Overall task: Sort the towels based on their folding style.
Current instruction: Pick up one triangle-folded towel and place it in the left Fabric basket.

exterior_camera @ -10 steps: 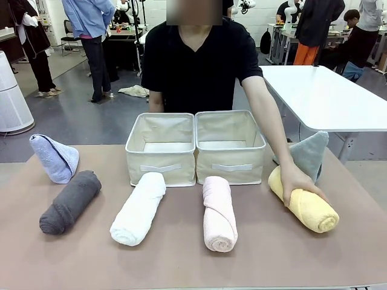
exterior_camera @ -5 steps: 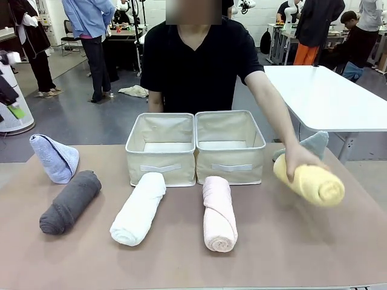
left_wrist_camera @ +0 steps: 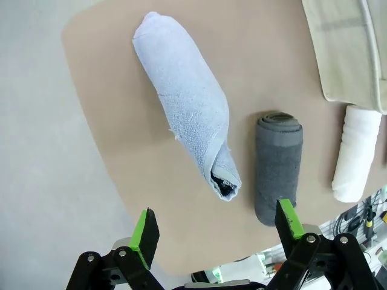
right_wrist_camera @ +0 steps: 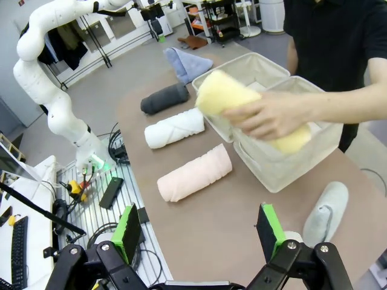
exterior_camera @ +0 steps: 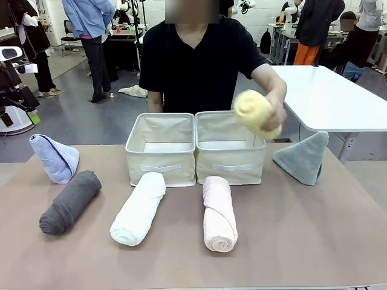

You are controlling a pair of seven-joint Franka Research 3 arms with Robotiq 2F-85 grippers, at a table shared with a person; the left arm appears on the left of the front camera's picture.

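The left gripper (left_wrist_camera: 217,226) is seen released above the lavender-blue triangle (exterior_camera: 55,158) and dark grey roll (exterior_camera: 69,202). The white roll (exterior_camera: 139,208) and pink roll (exterior_camera: 219,212) are laid on the surface (exterior_camera: 290,241) before the baskets (exterior_camera: 181,151). The yellow roll (exterior_camera: 254,110) is held by the person's hand (exterior_camera: 276,113) over the right basket. The grey-green triangle (exterior_camera: 304,157) is stood at far right. The right gripper (right_wrist_camera: 199,226) is spread empty.

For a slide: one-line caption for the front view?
A person's hand holds the yellow roll above the right basket; the pink roll lies before it on the table.

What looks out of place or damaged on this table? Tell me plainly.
Nothing stands out. The yellow roll is merely off the table, held in the person's hand above the right-hand basket; nothing is spilled or torn.
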